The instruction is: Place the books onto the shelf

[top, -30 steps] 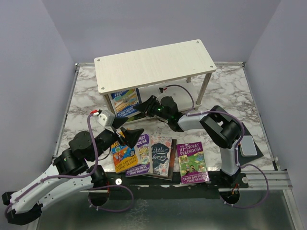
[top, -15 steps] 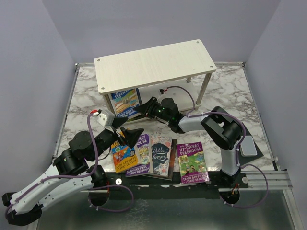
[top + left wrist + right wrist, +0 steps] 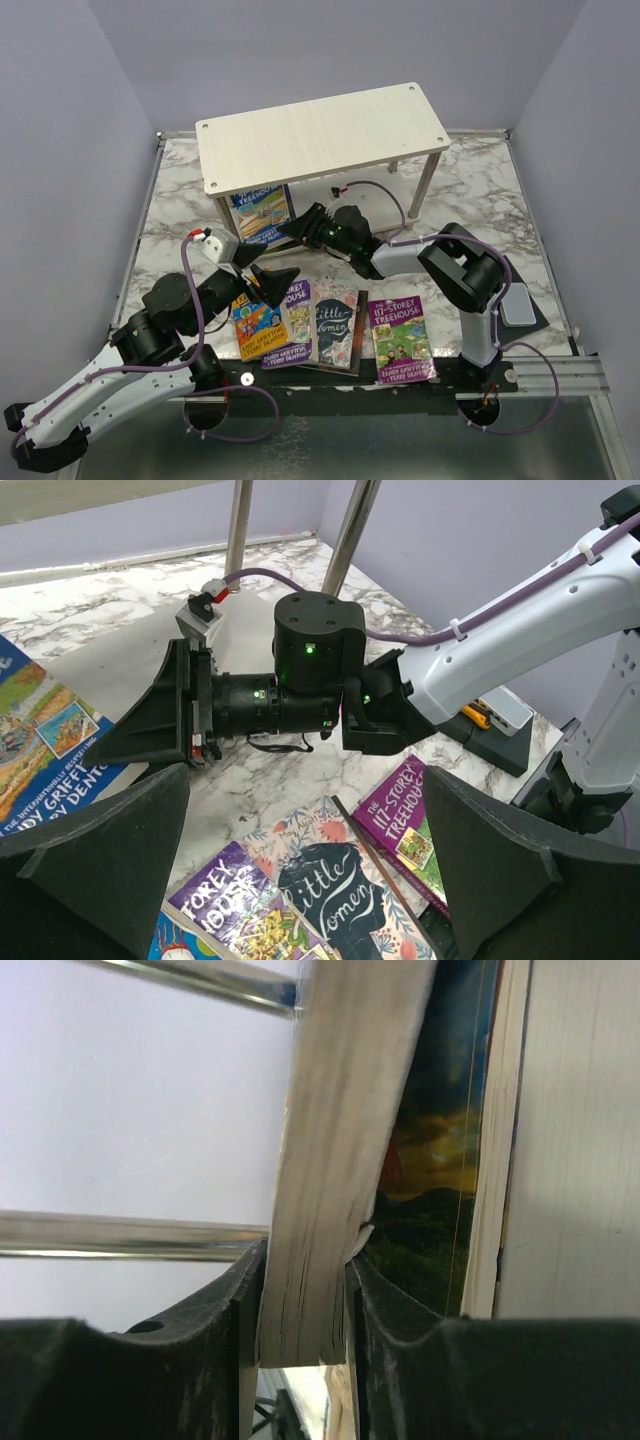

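The held paperback looks thick and fairly stiff, best pinched across its page block. The right fingers clamp it there, under the pale wood shelf toward the marble worktop's far edge. The left fingers gape wide above the glossy loose books lying flat near the front edge.

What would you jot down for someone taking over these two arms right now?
Left pincer: open, empty, hovering over the flat books.
Right pincer: closed on a book by its edge, under the shelf top board.
Done: blue Treehouse book stands in the shelf.
To do: orange Treehouse, purple Treehouse, Little Women and 117-Storey Treehouse lie flat on the table.
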Available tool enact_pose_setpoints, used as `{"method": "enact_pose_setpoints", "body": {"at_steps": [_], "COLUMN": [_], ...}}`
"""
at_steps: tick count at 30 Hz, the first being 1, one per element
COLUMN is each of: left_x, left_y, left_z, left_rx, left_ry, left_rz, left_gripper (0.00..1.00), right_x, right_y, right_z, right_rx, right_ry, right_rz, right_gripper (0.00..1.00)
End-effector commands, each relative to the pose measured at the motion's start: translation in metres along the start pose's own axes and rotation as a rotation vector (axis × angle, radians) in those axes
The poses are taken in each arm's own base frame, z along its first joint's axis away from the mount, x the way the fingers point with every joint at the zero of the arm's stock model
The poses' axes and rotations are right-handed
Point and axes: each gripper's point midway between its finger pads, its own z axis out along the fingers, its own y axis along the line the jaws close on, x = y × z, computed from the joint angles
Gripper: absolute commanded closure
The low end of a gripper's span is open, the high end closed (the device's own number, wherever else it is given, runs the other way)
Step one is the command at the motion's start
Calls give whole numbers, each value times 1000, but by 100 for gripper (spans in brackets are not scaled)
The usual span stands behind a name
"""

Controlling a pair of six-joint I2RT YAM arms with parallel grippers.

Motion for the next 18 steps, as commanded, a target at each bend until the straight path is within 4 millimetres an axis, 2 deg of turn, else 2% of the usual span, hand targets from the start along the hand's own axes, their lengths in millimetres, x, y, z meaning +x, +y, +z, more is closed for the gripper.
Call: {"method": "enact_pose_setpoints", "body": {"at_steps": [1, 4, 18], "left_x": [0, 0, 0], "left_y": [-3, -3, -2], "left_z": [0, 0, 1], "left_rx": [22, 21, 22], "left_ry": [-8, -9, -8], "left_rz": [-8, -7, -10], "left_gripper": [1, 1, 1], "right_x": [38, 37, 26], "right_y": [20, 18, 7], "right_z": [-3, -4, -11], "right_rx": [-49, -31, 83], "right_ry": [101, 102, 64], "right_rz": [-16, -28, -98], "right_gripper": [59, 52, 36]}}
